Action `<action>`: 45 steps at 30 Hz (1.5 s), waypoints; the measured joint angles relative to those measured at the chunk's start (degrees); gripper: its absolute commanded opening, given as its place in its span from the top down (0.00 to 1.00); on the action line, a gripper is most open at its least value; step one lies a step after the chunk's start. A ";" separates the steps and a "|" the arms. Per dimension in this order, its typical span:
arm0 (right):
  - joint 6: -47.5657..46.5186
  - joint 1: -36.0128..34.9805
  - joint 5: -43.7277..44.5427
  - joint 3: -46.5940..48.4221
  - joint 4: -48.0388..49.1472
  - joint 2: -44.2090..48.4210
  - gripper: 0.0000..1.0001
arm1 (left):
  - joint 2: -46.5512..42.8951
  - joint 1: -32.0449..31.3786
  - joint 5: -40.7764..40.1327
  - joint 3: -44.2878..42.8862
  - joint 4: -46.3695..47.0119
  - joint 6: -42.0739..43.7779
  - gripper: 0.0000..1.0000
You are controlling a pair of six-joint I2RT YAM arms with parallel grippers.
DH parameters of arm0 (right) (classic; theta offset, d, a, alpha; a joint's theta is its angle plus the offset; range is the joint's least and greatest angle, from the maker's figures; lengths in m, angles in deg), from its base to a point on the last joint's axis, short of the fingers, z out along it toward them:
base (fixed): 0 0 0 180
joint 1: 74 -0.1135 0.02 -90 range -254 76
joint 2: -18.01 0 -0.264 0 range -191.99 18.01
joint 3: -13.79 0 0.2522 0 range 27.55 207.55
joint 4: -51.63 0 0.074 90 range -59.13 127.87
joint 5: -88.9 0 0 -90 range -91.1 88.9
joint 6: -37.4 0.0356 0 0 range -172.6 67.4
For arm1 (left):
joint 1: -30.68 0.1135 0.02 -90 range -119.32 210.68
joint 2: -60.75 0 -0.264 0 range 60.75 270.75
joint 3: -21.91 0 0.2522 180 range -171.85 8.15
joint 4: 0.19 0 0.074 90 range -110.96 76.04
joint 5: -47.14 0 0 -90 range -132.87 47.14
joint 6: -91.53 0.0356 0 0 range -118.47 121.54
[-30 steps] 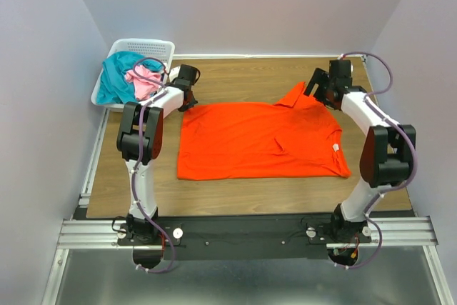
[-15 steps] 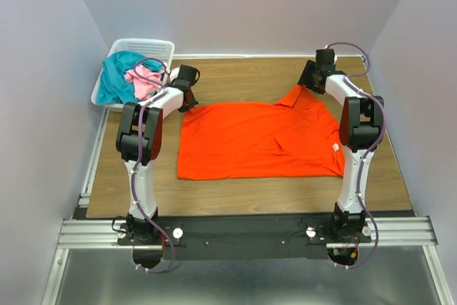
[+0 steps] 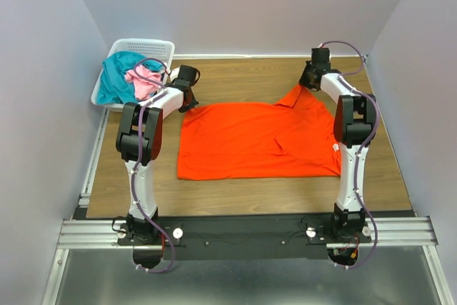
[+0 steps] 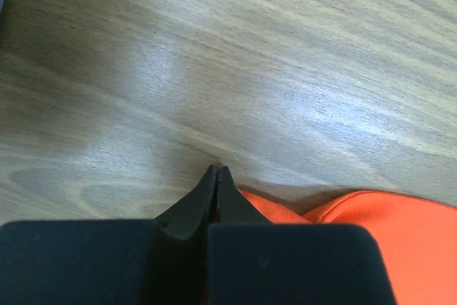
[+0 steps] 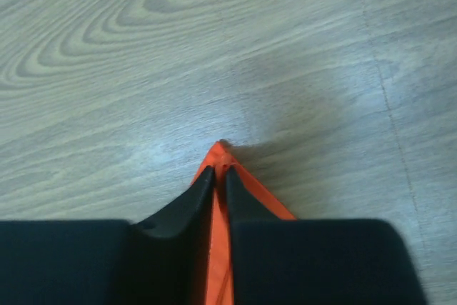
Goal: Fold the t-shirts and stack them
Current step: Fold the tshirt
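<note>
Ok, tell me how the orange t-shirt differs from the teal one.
The orange t-shirt lies spread flat on the table; the teal t-shirt sits crumpled in the white basket. The orange one is pinched at its far corners by the left claw and right claw; the teal one is untouched. Both are unfolded, plain cloth.
</note>
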 measured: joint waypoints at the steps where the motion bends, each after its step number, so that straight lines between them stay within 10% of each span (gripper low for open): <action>1: -0.20 -0.11 -0.02 0.04 0.07 0.00 0.99 | 0.00 0.00 0.02 0.00 0.00 0.00 1.00; 9: -0.61 -1.44 1.31 -2.91 -0.17 2.58 0.99 | -0.39 0.00 0.04 0.28 0.00 0.00 1.00; 28: 6.78 -1.81 9.70 -38.95 -0.92 42.64 0.99 | -15.98 -1.79 -0.02 14.45 2.54 -1.33 1.00; 45: 8.09 -1.84 10.71 -52.68 -13.03 65.79 0.99 | -26.40 -3.02 -0.04 25.92 4.24 -4.00 1.00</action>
